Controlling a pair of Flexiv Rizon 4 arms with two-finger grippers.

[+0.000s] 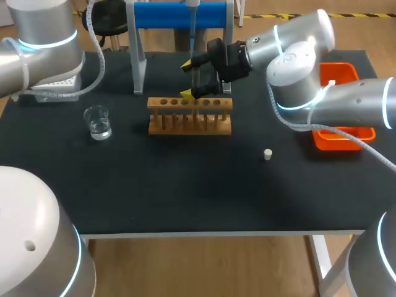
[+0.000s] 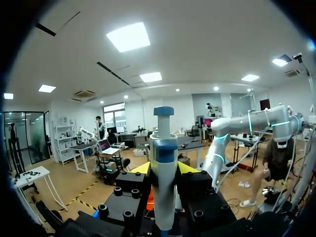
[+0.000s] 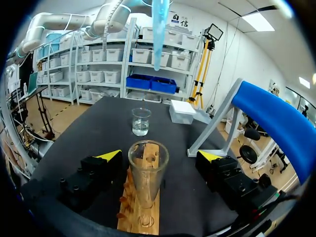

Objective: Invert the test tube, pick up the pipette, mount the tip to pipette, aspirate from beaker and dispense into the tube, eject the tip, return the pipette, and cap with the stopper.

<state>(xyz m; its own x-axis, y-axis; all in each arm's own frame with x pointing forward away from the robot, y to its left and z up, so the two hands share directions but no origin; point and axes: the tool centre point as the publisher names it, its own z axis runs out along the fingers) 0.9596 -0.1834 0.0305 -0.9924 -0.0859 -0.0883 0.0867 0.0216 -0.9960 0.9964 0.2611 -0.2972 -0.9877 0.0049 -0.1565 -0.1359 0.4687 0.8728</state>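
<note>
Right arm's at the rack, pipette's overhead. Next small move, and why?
Probably shut the right pincer on the test tube: it stands upright, mouth open, in the rack, between open fingers that don't touch it, while the pipette tip hangs overhead.

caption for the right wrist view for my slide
Test tube upright in the wooden rack, between the sides of the open right tool, beaker ahead.

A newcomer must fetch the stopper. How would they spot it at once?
Start at the wooden rack in the middle of the black table. Nearer the front edge, toward the orange tray, the stopper sits alone on bare tabletop. It is the only small cream plug; the beaker is clear glass.
</note>
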